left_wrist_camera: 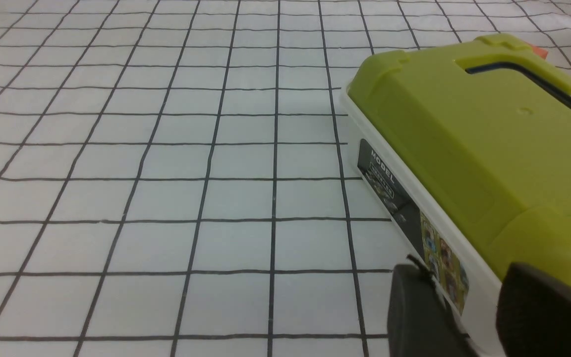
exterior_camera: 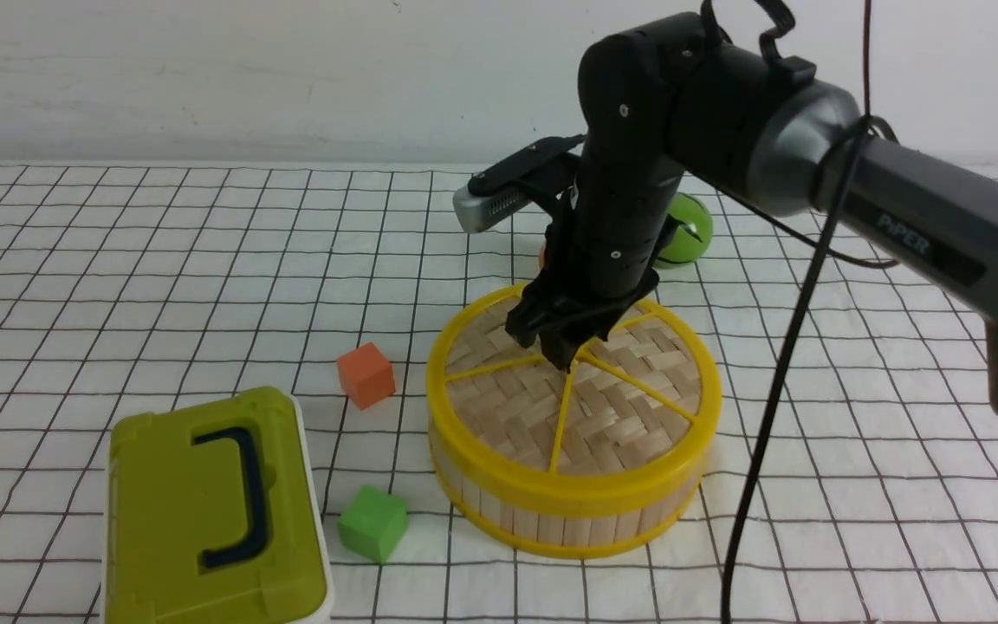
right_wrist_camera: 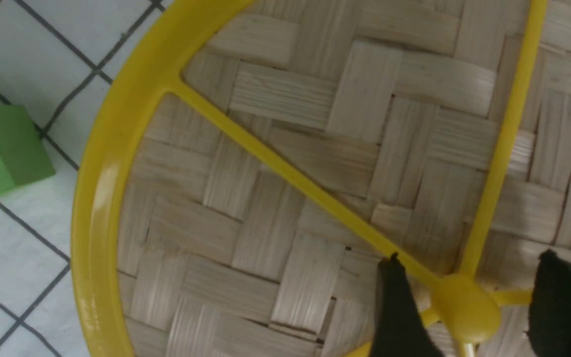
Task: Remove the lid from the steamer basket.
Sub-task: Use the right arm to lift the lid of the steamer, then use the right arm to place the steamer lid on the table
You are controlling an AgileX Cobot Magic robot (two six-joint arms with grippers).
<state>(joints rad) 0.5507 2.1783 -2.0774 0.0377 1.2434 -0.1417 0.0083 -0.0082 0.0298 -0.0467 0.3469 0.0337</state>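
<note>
Box [exterior_camera: 213, 511]: olive-green, nearest; left gripper [left_wrist_camera: 464, 270] close by it, jaws apart, empty
Right gripper [exterior_camera: 561, 351]: pointing down at lid [exterior_camera: 620, 407] hub; jaws wide astride it, gripping nothing
Lid: seated on steamer basket [exterior_camera: 551, 524]

The lid [exterior_camera: 612, 407] is a flat round disc of pale bamboo strips woven in a herringbone pattern. It has a glossy yellow plastic rim and thin yellow spokes that meet at a small round boss in the middle. It lies level, seated on the steamer basket [exterior_camera: 551, 520] and covering its mouth. The basket is a shallow round tub, its wall of upright pale slats set between yellow rims. It stands just right of centre in the lower half of the front view.
</note>
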